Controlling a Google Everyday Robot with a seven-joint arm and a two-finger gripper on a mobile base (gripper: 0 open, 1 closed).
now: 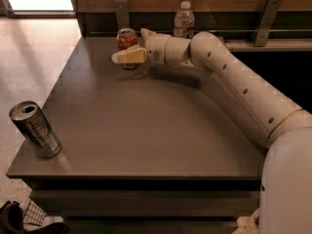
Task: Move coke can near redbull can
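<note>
The coke can (127, 37) is short and red with a silver top and stands upright at the far edge of the dark table (156, 130). My gripper (130, 46) reaches in from the right and is open around the can. One cream finger (129, 56) crosses in front of its lower half and the other finger (146, 33) shows just right of its top. The redbull can (35, 129) is a taller silver-grey can and stands tilted-looking near the table's front left corner, far from the gripper.
A clear plastic bottle (184, 19) stands behind the arm at the table's far edge. A wooden wall with metal brackets (121, 12) runs along the back. My white arm (243, 89) spans the table's right side. The floor (34, 48) lies to the left.
</note>
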